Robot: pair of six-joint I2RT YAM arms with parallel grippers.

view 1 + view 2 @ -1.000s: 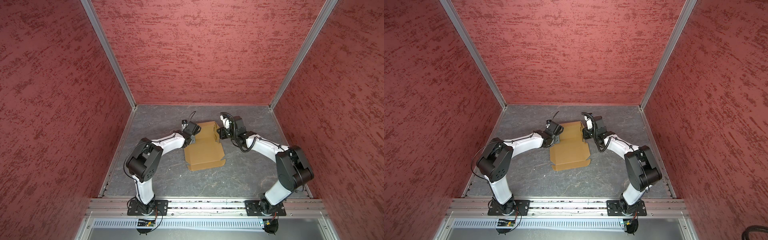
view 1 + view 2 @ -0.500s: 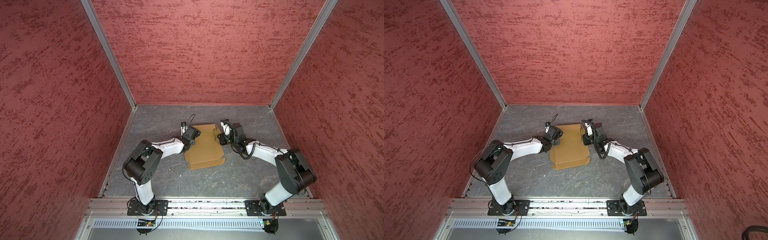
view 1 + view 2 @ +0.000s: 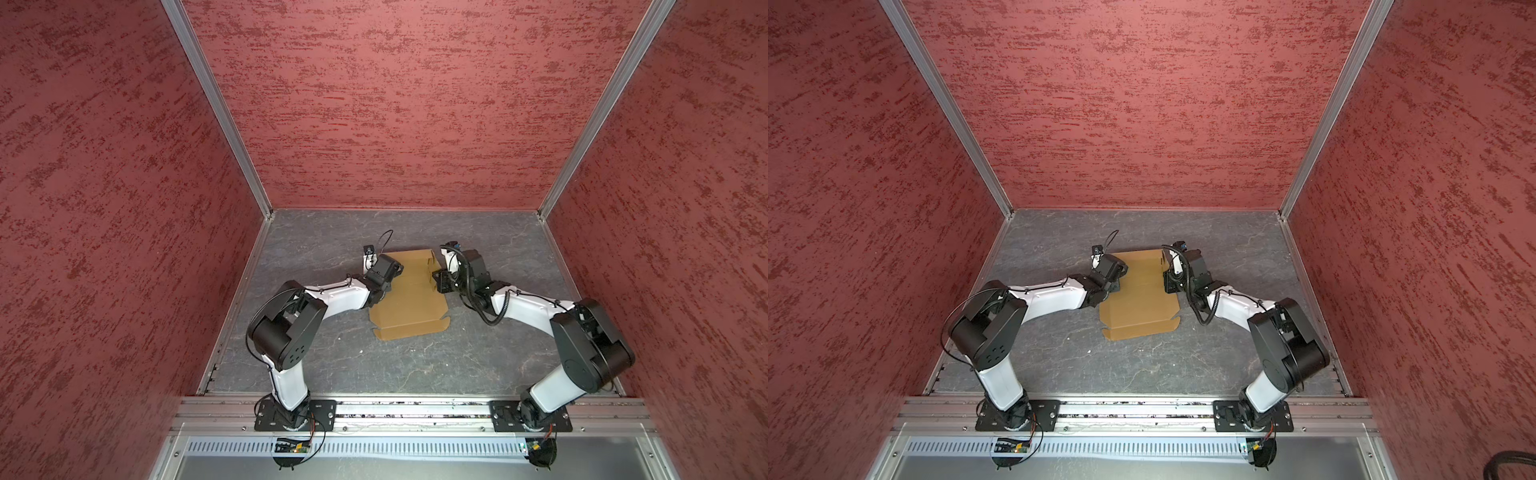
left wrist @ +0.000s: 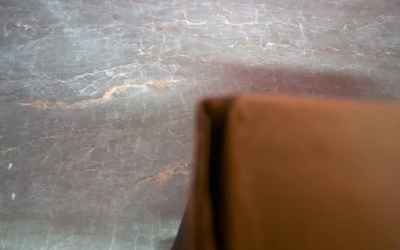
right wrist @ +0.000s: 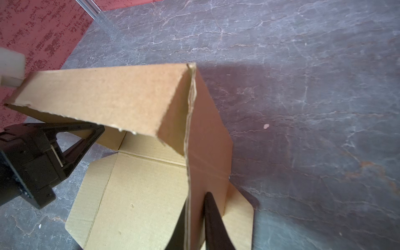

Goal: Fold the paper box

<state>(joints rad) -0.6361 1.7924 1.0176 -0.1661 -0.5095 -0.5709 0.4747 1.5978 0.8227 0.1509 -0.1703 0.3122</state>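
tan corrugated-cardboard paper box [image 3: 409, 305] lies lengthwise between both arms; left fingers [image 5: 95, 131] and right fingers [image 5: 214, 218] clamp raised flaps on opposite sides.

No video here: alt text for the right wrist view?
The right gripper pinches a raised side flap of the paper box, a finger on each face. The left gripper is at the opposite side; grey marbled table beneath.

The paper box [image 3: 409, 309] is lying near the middle of the table [image 3: 332, 365], with its near flap resting on the surface and its far and right panels standing up. The left gripper [image 3: 395, 271] is sitting at the box's left edge, while the right gripper [image 5: 195, 216] is straddling the upright right panel.
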